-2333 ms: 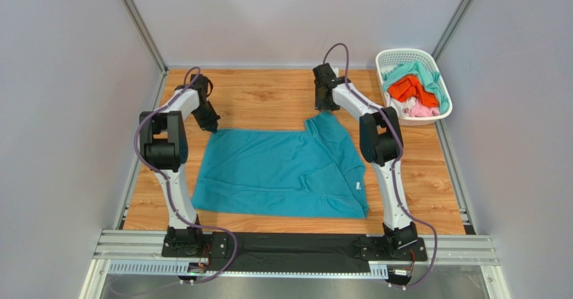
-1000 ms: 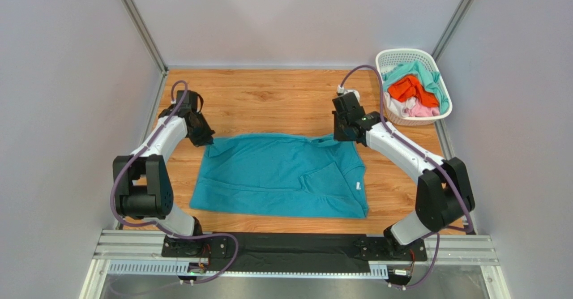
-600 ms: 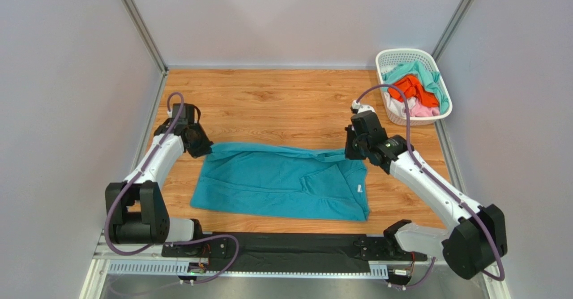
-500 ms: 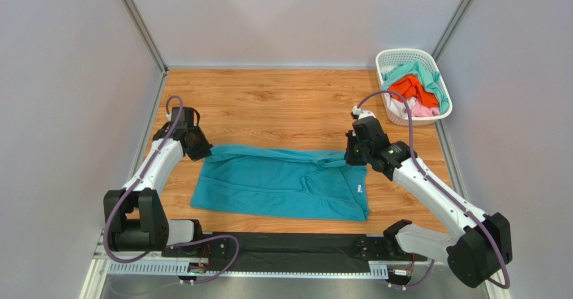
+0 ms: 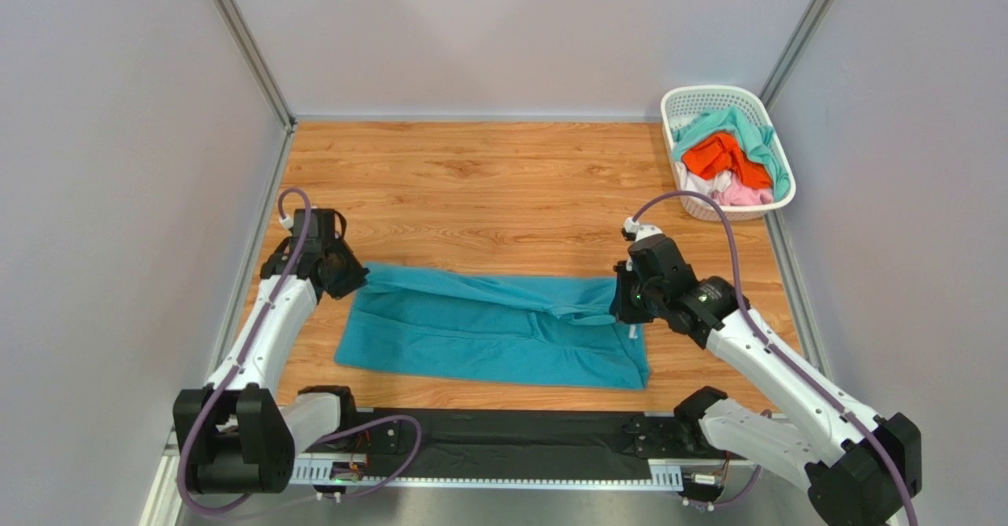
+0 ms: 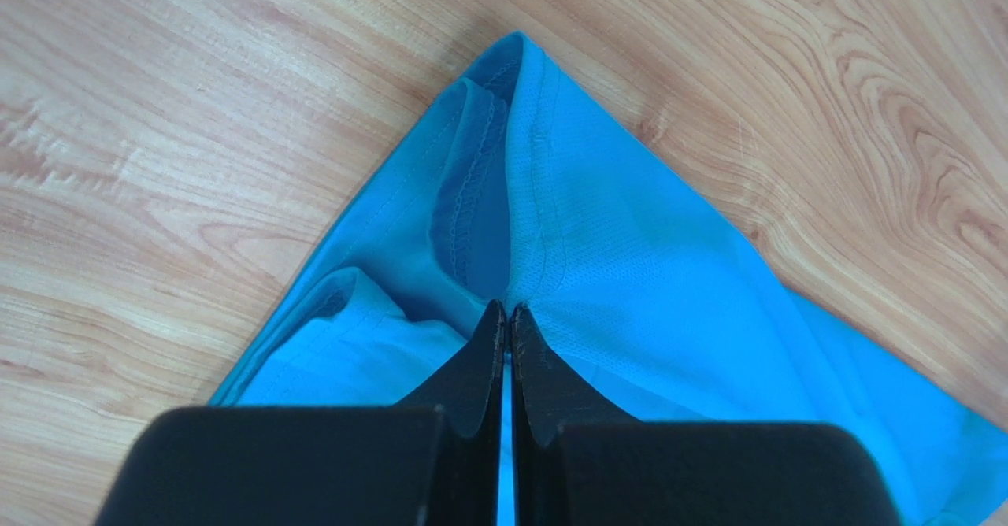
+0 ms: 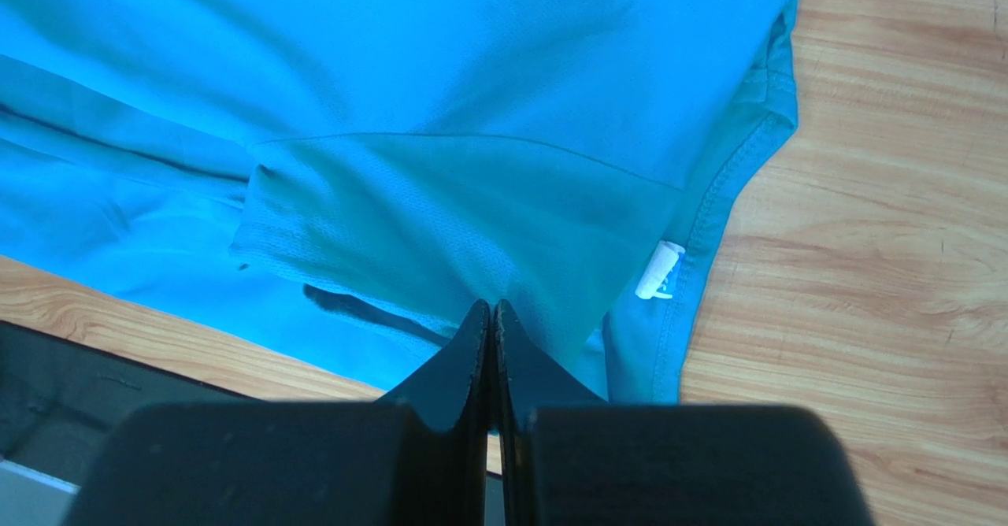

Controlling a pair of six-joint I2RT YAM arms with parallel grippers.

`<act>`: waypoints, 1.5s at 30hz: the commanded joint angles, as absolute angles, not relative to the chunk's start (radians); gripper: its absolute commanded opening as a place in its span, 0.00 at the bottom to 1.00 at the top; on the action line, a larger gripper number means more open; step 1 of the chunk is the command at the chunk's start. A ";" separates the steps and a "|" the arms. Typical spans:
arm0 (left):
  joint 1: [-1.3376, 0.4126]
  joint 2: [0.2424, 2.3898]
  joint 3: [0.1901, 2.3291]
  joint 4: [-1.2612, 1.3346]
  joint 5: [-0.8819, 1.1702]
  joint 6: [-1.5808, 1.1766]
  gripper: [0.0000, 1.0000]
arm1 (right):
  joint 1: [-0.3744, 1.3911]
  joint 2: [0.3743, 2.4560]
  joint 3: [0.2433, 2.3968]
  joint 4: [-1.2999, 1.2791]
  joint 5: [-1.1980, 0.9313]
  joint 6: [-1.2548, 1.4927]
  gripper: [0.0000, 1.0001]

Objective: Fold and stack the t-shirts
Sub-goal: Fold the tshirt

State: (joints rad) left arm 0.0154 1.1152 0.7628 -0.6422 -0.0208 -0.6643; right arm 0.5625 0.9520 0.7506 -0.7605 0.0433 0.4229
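Overhead, a teal t-shirt [image 5: 491, 331] lies on a wooden table [image 5: 497, 184], gathered into a long band running left to right in front of my two arm bases. Its far edge is doubled over toward the near side.

My left gripper [image 5: 350, 276] sits at the band's far left corner. From my left wrist, my two black fingers [image 6: 483, 355] are pressed together with teal cloth pinched between them. The fabric rises from my fingertips to a pointed corner, its stitched hem showing, with bare wood on both sides.

My right gripper [image 5: 625, 302] sits at the band's far right end. From my right wrist, those fingers [image 7: 467, 355] are also clamped together on a folded flap of the same shirt. A small white neck label [image 7: 658, 271] lies just right of my fingertips, on the curved collar hem.

A white lattice basket [image 5: 710, 99] stands at the table's far right corner, well apart from the shirt. It holds a crumpled orange t-shirt [image 5: 716, 154], a mint-green t-shirt [image 5: 757, 136] and a pale pink t-shirt [image 5: 740, 193].
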 commanded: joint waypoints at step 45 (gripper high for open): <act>-0.090 0.946 0.704 -0.620 0.118 -0.764 1.00 | 0.623 0.903 0.669 -0.620 -0.135 0.690 1.00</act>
State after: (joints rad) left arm -0.0513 0.8989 0.6800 -0.6872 0.0628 -0.7647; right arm 0.6197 0.8726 0.6685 -0.7288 -0.0906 0.6552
